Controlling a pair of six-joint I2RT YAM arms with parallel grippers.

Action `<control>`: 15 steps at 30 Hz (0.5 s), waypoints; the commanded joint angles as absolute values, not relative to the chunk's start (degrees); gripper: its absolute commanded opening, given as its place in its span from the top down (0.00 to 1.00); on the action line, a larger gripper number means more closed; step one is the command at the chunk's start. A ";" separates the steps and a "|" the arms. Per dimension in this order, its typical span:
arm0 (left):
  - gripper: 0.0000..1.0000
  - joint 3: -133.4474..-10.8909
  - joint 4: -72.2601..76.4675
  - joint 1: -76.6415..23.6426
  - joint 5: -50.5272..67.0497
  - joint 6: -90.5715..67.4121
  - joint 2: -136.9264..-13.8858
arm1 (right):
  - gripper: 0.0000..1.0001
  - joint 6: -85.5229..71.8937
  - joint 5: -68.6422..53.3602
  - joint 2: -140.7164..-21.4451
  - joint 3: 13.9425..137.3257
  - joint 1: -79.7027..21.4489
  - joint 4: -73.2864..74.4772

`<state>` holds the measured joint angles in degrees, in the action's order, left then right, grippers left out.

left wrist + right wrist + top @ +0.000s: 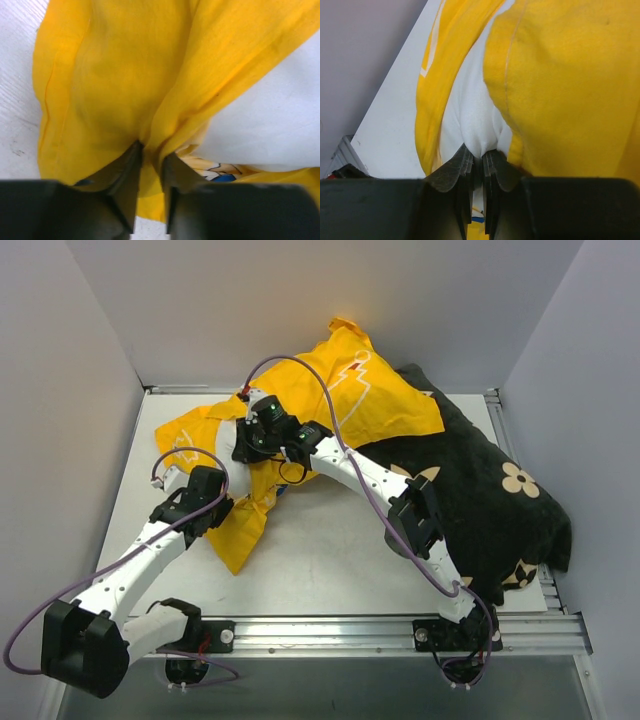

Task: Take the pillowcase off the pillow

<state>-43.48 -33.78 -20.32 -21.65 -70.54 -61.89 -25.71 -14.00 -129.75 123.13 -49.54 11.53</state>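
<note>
The yellow pillowcase (pixel 365 395) lies crumpled across the back of the table, with a loose flap (pixel 240 530) hanging toward the front left. My left gripper (pixel 232 508) is at that flap. In the left wrist view it (pixel 151 150) is closing on a fold of the yellow pillowcase (pixel 120 75). The white pillow (pixel 270 125) and the case's blue print (pixel 225 177) show on the right there. My right gripper (pixel 243 445) reaches in at the case's left part. In the right wrist view it (pixel 479 152) is shut on a pinch of the white pillow (pixel 475 110), between yellow pillowcase (pixel 560 85) folds. In the top view the case hides most of the pillow.
A black pillow with tan flowers (pixel 490 500) fills the right side of the table, partly under the yellow case. Grey walls close in on the left, back and right. The white tabletop (pixel 340 550) shows in front, ending at a metal rail (pixel 400 625).
</note>
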 commanded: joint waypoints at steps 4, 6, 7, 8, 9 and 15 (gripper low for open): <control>1.00 -38.42 -32.52 -20.48 -21.45 -71.19 -60.21 | 1.00 -24.52 -11.08 -124.89 124.10 -48.60 9.66; 1.00 -35.70 -32.52 -20.57 -20.74 -71.19 -58.55 | 1.00 -23.73 -9.42 -125.16 125.41 -48.17 10.63; 1.00 -34.55 -32.52 -20.57 -20.57 -71.19 -57.93 | 1.00 -23.82 -8.97 -125.16 125.68 -47.82 11.07; 1.00 -33.58 -32.69 -20.57 -20.39 -71.19 -57.31 | 1.00 -24.08 -8.62 -124.98 125.86 -47.46 11.07; 1.00 -32.70 -32.96 -20.57 -20.30 -71.28 -56.35 | 1.00 -24.26 -7.83 -124.98 126.73 -46.59 11.34; 1.00 -26.99 -34.45 -21.09 -18.55 -71.55 -53.71 | 1.00 -22.42 -3.00 -124.63 131.13 -45.44 13.45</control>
<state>-31.00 -22.70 -20.64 -19.09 -72.84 -54.02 -25.21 -13.52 -129.75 125.05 -49.50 18.00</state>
